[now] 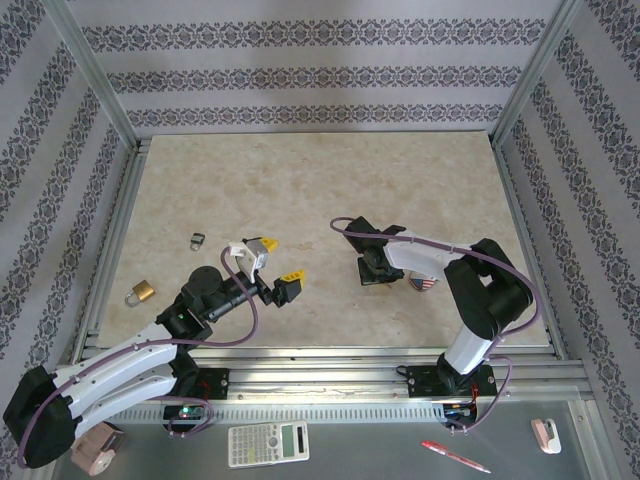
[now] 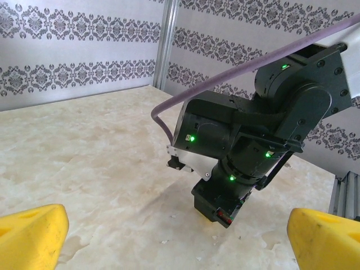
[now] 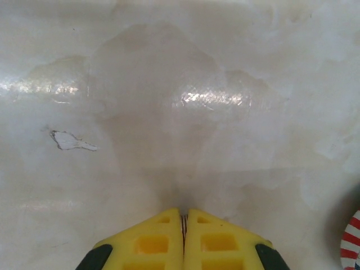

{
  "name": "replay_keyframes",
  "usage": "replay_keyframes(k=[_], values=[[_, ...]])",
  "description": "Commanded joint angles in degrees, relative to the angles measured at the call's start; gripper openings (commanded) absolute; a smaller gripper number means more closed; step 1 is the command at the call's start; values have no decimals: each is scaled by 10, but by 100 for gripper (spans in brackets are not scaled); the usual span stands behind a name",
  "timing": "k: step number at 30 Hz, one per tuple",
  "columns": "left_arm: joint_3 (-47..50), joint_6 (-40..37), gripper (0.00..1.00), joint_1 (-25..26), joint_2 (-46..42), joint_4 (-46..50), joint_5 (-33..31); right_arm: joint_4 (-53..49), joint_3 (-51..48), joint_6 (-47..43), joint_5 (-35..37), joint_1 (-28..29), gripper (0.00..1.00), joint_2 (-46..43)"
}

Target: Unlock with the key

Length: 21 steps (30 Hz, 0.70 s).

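The table point(image 1: 320, 190) is viewed from above and behind, and closely downward from the right wrist, while the right arm point(image 2: 253, 129) is shared with the low left-wrist view.

The flat cream-and-beige marbled tabletop point(image 1: 330, 180) is glaring white where light is striking it. The small brass-gold padlock with a silver shackle point(image 1: 139, 292) is gleaming on it. Right of that padlock, my left gripper point(image 1: 280, 259) is wearing yellow fingertips on black. Farther right, my right gripper point(image 3: 183, 225) is showing the same yellow beside a little red-white-and-blue flag-striped tag point(image 1: 423, 284). A purple cable point(image 2: 225, 79) is running along my black-and-white arm. The white wallpaper point(image 1: 300, 60) is running in bands of dark damask.
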State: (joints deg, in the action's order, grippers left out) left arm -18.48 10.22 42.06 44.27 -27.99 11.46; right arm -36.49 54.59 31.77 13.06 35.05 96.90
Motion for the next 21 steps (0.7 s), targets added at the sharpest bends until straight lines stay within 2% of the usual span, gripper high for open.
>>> replay_keyframes(k=[1,14,18,21], values=[[5,-12,100,8,-5,8,-7,-12,-9,8,7,4,0,-23],[9,-7,100,9,65,-68,23,-36,10,9,-31,3,0,-160],[4,-6,99,20,128,-132,44,-27,23,17,-67,-2,0,-226],[-11,-23,99,47,199,-190,53,-24,38,33,-87,-7,0,-269]])
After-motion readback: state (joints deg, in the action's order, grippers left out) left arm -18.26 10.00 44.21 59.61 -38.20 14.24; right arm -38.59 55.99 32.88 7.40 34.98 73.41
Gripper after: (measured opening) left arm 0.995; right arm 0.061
